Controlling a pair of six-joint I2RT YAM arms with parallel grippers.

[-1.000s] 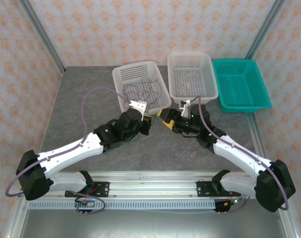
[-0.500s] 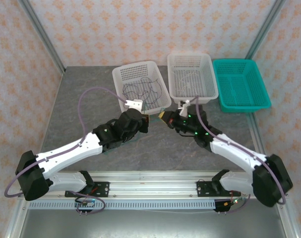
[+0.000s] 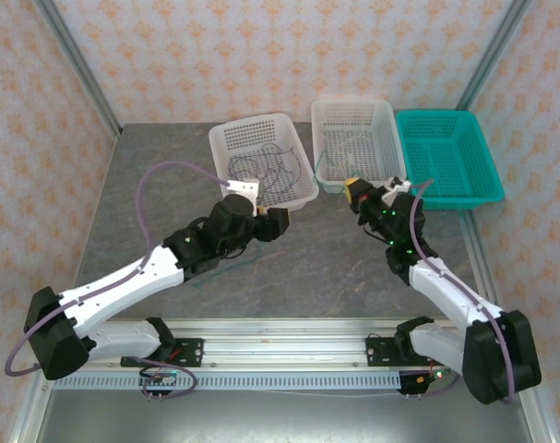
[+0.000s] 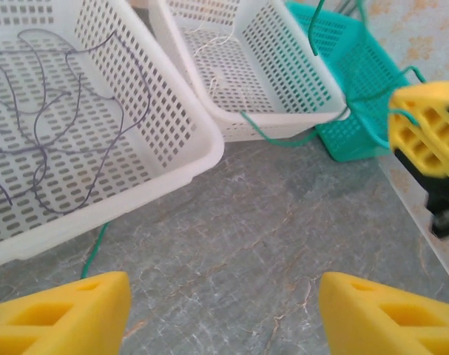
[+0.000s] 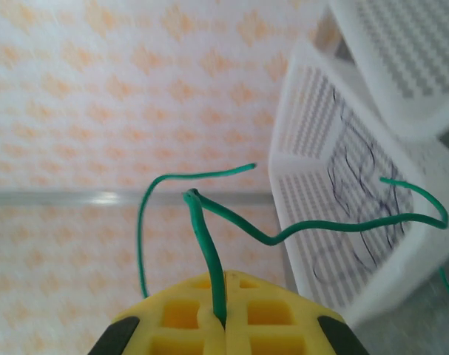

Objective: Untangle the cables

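The teal-green cable (image 5: 209,244) sticks up from my right gripper (image 5: 224,324), which is shut on it and held in the air in front of the middle white basket (image 3: 358,138). In the left wrist view this teal-green cable (image 4: 272,137) runs past that basket's front wall, and another stretch shows under the left basket's edge. The dark purple-black cable (image 4: 61,133) lies looped in the left white basket (image 3: 261,157). A white cable (image 4: 217,59) lies in the middle basket. My left gripper (image 4: 224,318) hangs open over bare table, with nothing between its fingers.
A teal basket (image 3: 446,157) stands at the back right beside the two white ones. The grey marbled table (image 3: 316,268) stretches between the arms. Patterned walls and metal frame posts close in the back and sides.
The grippers were close together at the table's middle. My right gripper has swung right and up with the teal-green cable, and the left arm has drawn slightly back and left.
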